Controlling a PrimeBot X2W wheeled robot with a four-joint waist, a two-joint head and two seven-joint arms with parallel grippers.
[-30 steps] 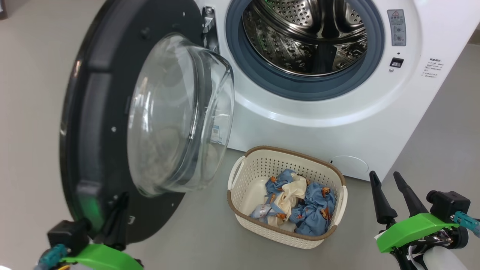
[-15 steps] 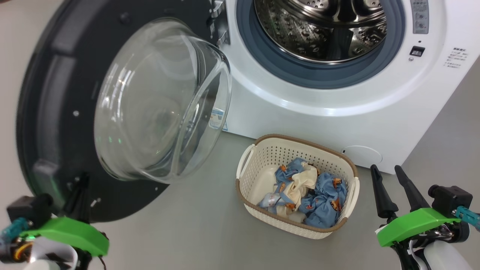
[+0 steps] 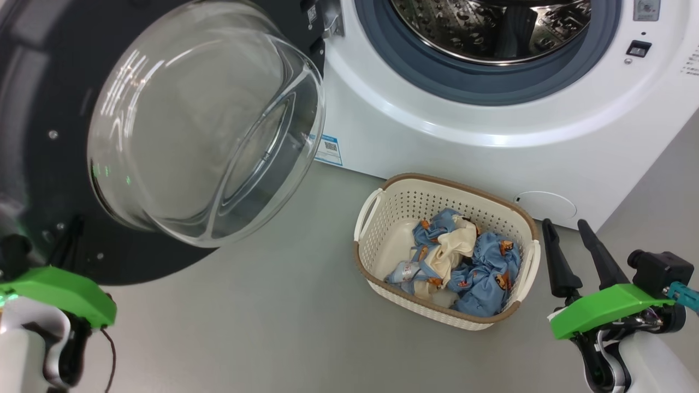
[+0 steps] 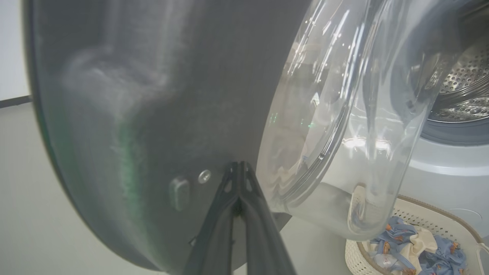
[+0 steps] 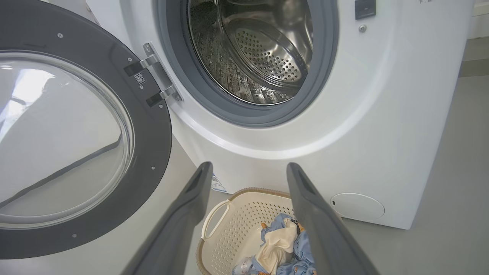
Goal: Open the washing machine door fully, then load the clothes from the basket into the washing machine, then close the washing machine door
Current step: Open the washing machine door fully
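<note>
Since the washing machine door (image 3: pixel 202 120) is not yet looking fully swung aside, I am setting my left tool (image 4: pixel 238 165), fingers pinched together on nothing, against its black inner rim (image 4: pixel 153 114) as a pusher. My right tool (image 3: pixel 564 224) is hovering wide open and empty just beside the basket (image 3: pixel 453 183), which is sitting on the floor (image 3: pixel 273 305) below the drum (image 3: pixel 491 27), clothes (image 3: pixel 464 262) lying inside.

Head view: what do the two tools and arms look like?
Right tool: two long tapered black fingers on a bright green bracket, black module with teal connector beside it, white forearm below. Left tool: matching green bracket, thin dark cable looping underneath.
</note>
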